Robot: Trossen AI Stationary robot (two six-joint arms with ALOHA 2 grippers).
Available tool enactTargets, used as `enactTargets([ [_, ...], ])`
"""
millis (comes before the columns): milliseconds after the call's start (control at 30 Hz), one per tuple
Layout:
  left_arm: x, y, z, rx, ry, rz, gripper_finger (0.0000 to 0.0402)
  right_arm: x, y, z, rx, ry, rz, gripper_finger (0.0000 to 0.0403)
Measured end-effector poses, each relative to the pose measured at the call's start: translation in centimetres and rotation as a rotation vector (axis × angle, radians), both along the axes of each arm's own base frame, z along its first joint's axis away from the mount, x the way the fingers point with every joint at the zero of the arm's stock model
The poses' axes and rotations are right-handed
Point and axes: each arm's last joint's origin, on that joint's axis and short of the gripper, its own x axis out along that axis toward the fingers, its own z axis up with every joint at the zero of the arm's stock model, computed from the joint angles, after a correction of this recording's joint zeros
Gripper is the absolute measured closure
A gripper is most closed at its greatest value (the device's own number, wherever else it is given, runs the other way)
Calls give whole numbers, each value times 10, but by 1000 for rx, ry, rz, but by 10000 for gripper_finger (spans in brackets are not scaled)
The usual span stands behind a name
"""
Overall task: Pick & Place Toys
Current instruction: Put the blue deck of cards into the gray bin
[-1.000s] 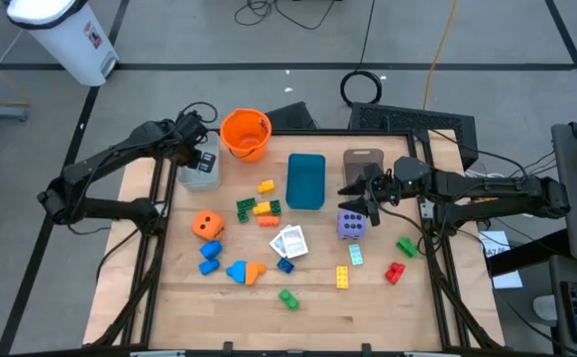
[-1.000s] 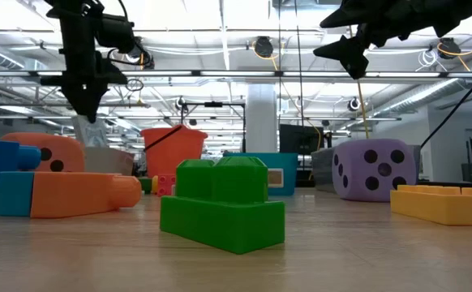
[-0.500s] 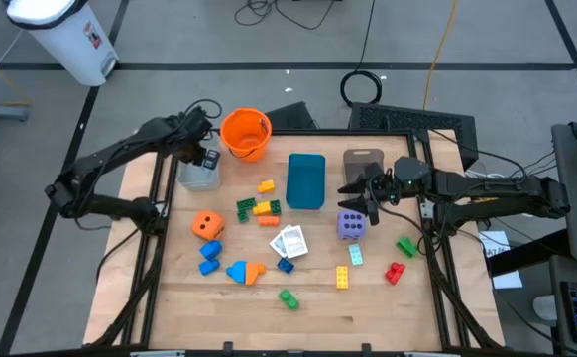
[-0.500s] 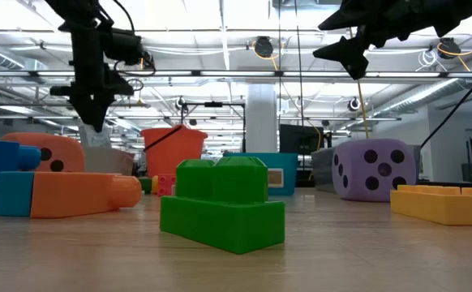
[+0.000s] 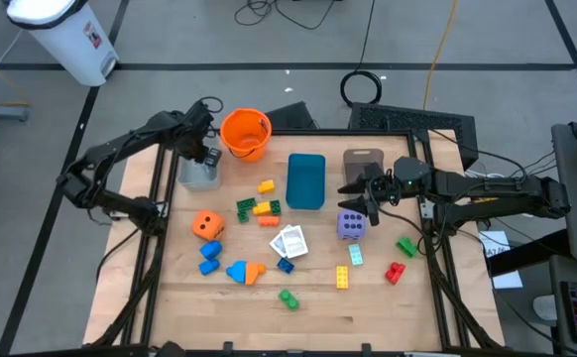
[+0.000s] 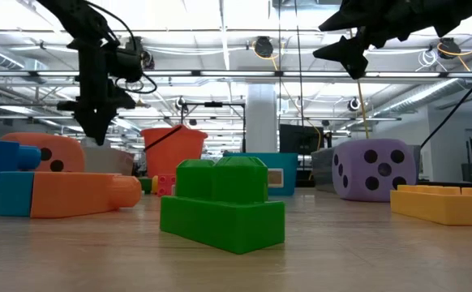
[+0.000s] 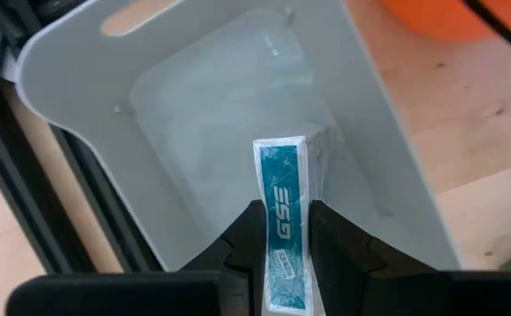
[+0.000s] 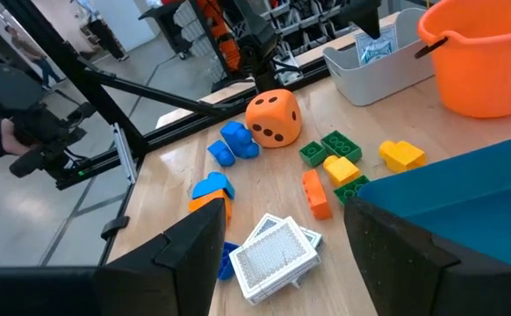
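Observation:
My left gripper [image 5: 202, 151] is at the far left, pointing down into the grey tray [image 5: 199, 178], and is shut on a teal-and-white card pack [image 7: 282, 189]. My right gripper [image 5: 366, 201] hangs open and empty above the table between the brown tray [image 5: 364, 162] and the purple die [image 5: 351, 224]. The orange die [image 5: 207, 225], two white card packs and several coloured bricks, among them a green one [image 6: 221, 209], lie on the table. My left gripper pinches the card pack by its two broad faces [image 7: 282, 230] between its two fingers, which come from above and point down. The pack stands on edge and sticks out past the fingertips into the grey tray [image 7: 238, 114]. Whether it touches the tray floor, I cannot tell.
The orange bucket [image 5: 245, 134] stands right beside the grey tray, to its far right. The teal tray [image 5: 306, 180] stands mid-table at the back. Green and red bricks [image 5: 401, 258] lie near the right edge. The near strip of the table holds few things.
My left gripper has gone down and a little toward the table's right, carrying the card pack lower over the grey tray. It stays shut on the pack.

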Motion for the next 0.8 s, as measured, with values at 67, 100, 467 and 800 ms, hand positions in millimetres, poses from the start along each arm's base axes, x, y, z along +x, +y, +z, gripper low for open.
enactTargets([
  [67,-2,3,-3,-20,-3,-3,325,0,0,0,0,0,0,177],
  [100,-2,5,-4,-30,-5,-6,325,0,0,0,0,0,0,177],
  [467,-5,15,-11,-49,-7,-18,317,0,0,0,-8,-1,2,177],
  [800,-7,18,-12,-39,-9,1,236,0,0,0,-44,-3,11,177],
])
